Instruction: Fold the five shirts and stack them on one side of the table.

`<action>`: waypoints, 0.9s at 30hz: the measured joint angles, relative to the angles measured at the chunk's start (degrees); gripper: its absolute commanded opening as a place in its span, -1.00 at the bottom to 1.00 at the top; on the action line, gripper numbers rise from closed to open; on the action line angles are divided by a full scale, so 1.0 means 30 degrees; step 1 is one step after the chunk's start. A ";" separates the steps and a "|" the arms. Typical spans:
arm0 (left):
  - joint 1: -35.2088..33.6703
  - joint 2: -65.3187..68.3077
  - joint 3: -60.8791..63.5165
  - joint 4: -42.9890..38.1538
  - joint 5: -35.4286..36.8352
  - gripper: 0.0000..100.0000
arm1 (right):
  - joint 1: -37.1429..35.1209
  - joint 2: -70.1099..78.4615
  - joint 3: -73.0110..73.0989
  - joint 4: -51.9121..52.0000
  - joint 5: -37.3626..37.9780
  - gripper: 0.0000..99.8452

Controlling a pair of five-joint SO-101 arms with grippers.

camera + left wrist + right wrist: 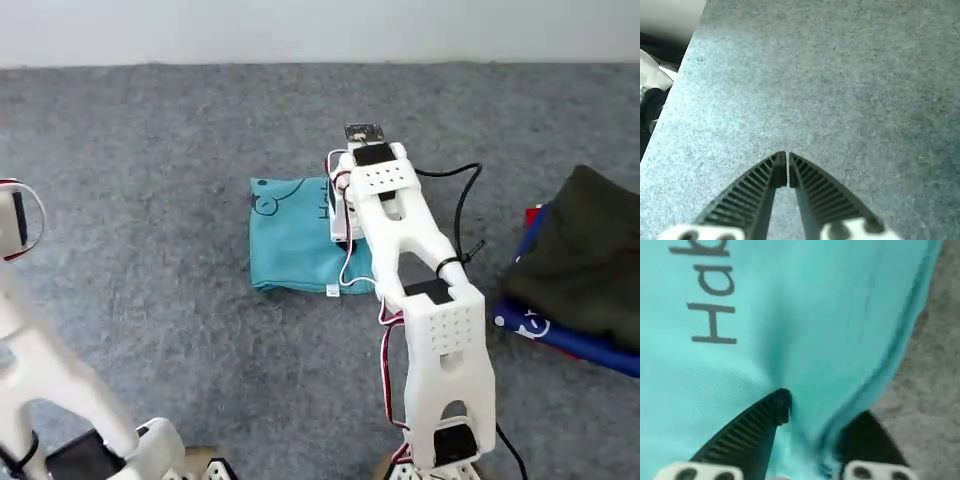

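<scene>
Teal shirt (295,240) lies folded and flat near the middle of the grey table (150,140), with its left and near edges free on the carpet. The right arm (420,270) stretches from the near side over the shirt's right part. The right gripper (822,407) is closing on the teal shirt's hem. One ribbed finger (757,432) presses on top of the cloth, and the other finger (865,440) sits on the outer side of the folded edge, where cloth meets carpet. A stack of folded shirts lies at the table's right edge, well apart from the teal shirt. It has a dark green shirt (590,245) on top, a blue shirt (545,325) under it, and a red strip (533,214) showing at the back. Bare carpet runs between the teal shirt and the stack, and over the left half and back of the table up to the white wall (300,30). The left arm (50,390) stands at the near left corner. The left gripper (787,159) is fully closed with its tips touching, holds nothing, and hangs over bare carpet near a table edge.
</scene>
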 measured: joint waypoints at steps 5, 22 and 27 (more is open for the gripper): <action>0.0000 0.0000 0.0000 0.0000 0.0088 -0.97 | 0.1026 0.0117 -0.0791 0.1612 0.2286 -0.98; 0.0000 0.0000 0.0645 0.0000 0.1260 -0.97 | 0.6418 0.0117 -0.2462 -0.1700 2.6374 -0.98; 0.0000 0.0000 0.0674 0.0000 0.1260 -0.97 | 0.6183 0.0117 -0.2491 -0.3194 2.8952 -0.88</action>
